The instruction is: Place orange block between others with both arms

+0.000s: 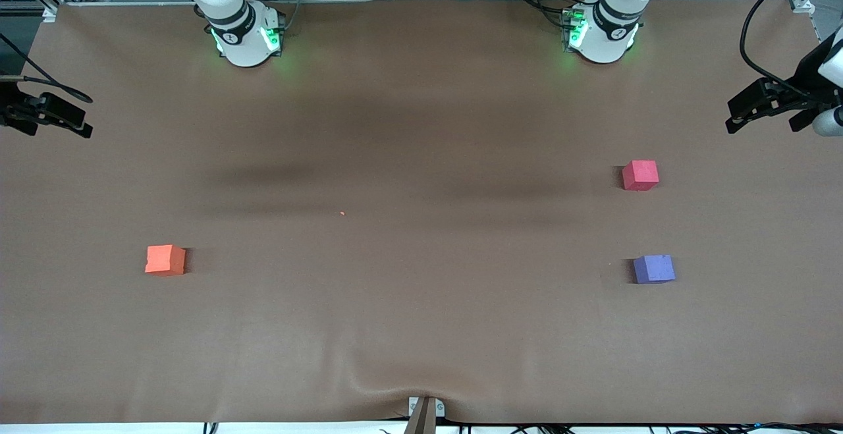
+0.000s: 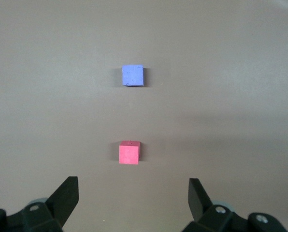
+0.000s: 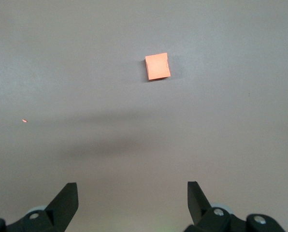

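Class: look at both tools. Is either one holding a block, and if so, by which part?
Nothing is held. The left tool and right tool are both open and empty; the orange block, pinkish-red cube and purple-blue cube sit untouched on the table.

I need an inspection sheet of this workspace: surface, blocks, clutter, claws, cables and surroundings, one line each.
Surface: brown table cover, wrinkled at the edge nearest the front camera.
Job's things: orange block alone toward the right arm's end; red block and purple block toward the left arm's end, apart, the purple one nearer the front camera.
Clutter: one tiny orange crumb mid-table.
Claws: left claw open, up in the air near the red block; right claw open, up over bare cover; both empty.
Cables: black cable looping to the left arm.
Surroundings: metal frame and equipment along the arms' bases.
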You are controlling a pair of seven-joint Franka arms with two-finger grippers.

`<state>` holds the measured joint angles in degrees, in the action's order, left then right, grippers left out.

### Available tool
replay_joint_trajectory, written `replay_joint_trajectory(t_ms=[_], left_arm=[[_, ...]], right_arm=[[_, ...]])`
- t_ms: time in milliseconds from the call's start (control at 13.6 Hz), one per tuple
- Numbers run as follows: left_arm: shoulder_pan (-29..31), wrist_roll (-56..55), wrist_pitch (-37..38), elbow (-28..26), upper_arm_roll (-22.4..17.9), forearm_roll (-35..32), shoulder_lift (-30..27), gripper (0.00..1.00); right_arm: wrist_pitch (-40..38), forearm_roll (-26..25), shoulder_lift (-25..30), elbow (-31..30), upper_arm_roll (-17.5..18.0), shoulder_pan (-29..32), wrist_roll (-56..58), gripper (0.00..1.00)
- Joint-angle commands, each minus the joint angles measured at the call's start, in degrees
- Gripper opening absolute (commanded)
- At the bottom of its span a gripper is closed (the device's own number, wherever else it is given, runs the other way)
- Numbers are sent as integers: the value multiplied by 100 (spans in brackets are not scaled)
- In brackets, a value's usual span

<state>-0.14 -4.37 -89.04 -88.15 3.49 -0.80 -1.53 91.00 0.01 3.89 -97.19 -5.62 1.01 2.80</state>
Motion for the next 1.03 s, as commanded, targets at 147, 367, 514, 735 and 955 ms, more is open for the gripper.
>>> replay_joint_trajectory(t_ms=[147,367,514,735,955], left_arm=[[23,95,142,105,29,9,-5,100],[23,95,142,114,29,9,-5,100],[23,95,142,114,29,9,-5,100],[23,95,151,114,29,9,-5,100],[14,95,159,114,29,9,4,100]], right_arm=[[49,-54,-2,-28,52,49,-69,100],[41,-45,-38,-11,52,66,-78,100],[41,-45,-38,-11,52,31,-95,100],[14,-53,-47,15,52,5,-209,100],[-21,-53,-90,77,52,5,-297,100]])
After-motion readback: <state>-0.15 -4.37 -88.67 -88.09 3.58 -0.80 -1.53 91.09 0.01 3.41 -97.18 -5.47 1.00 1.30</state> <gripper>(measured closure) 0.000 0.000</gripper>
